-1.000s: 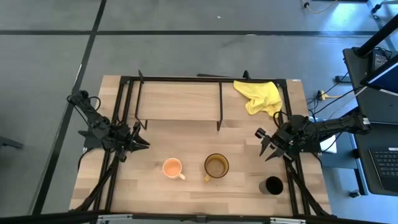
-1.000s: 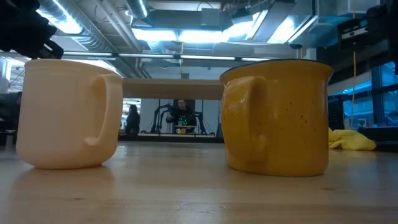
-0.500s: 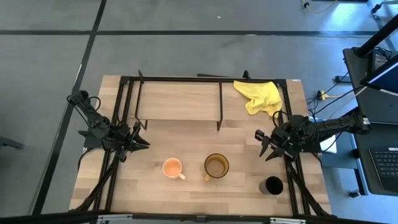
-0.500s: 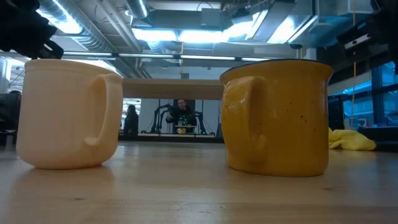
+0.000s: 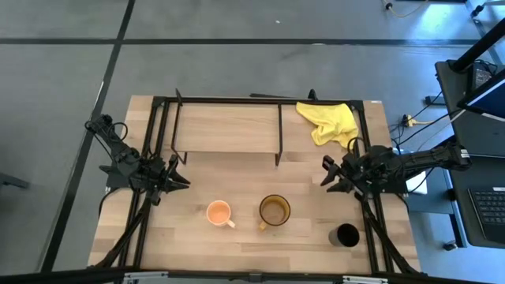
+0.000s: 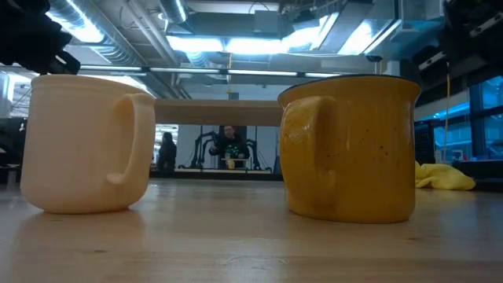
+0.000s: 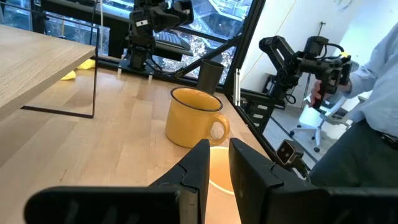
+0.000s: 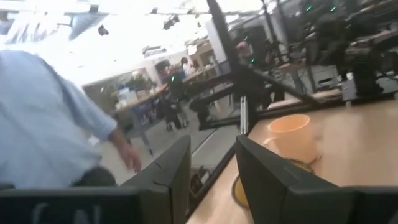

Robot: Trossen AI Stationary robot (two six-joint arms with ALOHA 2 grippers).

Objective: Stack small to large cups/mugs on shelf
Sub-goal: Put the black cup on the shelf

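In the overhead picture the left pincer (image 5: 180,181) sits at centre-left, its fingers a narrow gap apart and holding nothing. The peach mug (image 5: 218,213), amber mug (image 5: 274,211) and black cup (image 5: 346,235) stand along the lower counter (image 5: 252,241) — all apart. The shelf (image 5: 229,130) spans upper centre, a yellow cloth (image 5: 329,122) at its right. The right pincer (image 5: 330,175) hovers centre-right, fingers parted, empty. A person's arm (image 8: 59,134) shows blurred beyond.

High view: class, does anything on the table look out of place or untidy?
Only the yellow cloth, lying crumpled at the table's far right corner, just right of the shelf. The black cup, yellow mug and orange mug all stand upright on the table, apart from one another. Nothing looks spilled.
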